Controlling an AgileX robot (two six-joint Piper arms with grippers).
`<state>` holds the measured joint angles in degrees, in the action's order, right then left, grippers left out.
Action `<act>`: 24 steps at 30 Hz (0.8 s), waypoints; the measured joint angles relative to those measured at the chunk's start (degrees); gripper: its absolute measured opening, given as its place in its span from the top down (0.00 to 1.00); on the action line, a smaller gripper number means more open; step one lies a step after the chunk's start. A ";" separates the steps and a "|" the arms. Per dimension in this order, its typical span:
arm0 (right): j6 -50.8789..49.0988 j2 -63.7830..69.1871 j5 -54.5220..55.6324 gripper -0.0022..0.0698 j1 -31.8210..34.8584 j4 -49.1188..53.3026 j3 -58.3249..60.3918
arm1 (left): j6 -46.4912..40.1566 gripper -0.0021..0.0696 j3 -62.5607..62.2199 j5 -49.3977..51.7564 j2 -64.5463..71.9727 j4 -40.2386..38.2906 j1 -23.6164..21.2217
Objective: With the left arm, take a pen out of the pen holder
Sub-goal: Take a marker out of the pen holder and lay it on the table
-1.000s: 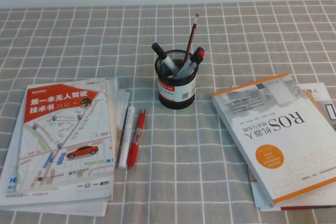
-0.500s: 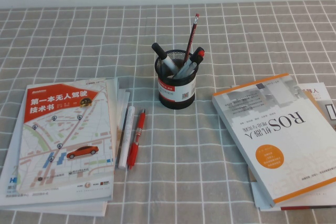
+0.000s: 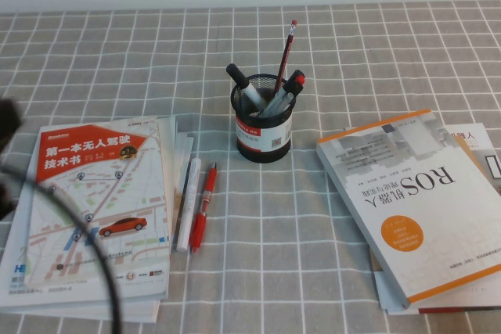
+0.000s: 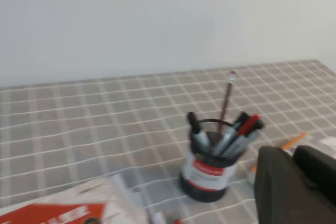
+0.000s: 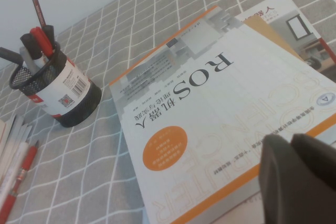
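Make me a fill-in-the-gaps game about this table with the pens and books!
1. The tallest thing in the pen holder is a ___.
2. Beside the map book lie a white pen and a ___ pen.
3. The left gripper, shut, hangs short of the pen holder and holds ___.
4. The right gripper hangs short of the white book with the big letters ___.

Missing words: pencil; red; nothing; ROS.
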<state>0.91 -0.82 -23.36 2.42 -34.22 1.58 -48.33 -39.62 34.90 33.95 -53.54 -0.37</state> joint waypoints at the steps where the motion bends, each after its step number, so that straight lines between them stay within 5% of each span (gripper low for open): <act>1: 0.00 0.00 0.00 0.99 0.00 0.00 0.00 | -4.87 0.93 -0.94 1.12 3.21 -4.16 0.00; 5: 0.00 0.00 0.00 0.99 0.00 0.00 0.00 | -23.46 0.71 -2.51 5.60 14.46 -21.05 0.27; 9: 0.00 0.00 0.00 0.99 0.00 0.00 0.00 | -35.24 0.30 -3.60 6.94 24.11 -32.89 3.69; 11: 0.00 0.00 0.00 0.99 0.00 0.00 0.00 | -39.94 0.19 -4.72 6.43 28.78 -36.03 6.21; 18: 0.00 0.00 0.00 0.99 0.00 0.00 0.00 | -65.28 0.14 -9.89 5.39 44.27 -42.13 15.41; 24: 0.00 0.00 0.00 0.99 0.00 0.00 0.00 | -68.86 0.13 -16.80 0.71 55.13 -43.15 17.14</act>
<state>0.91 -0.82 -23.36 2.42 -34.22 1.58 -117.19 -56.43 35.61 89.08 -96.69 16.77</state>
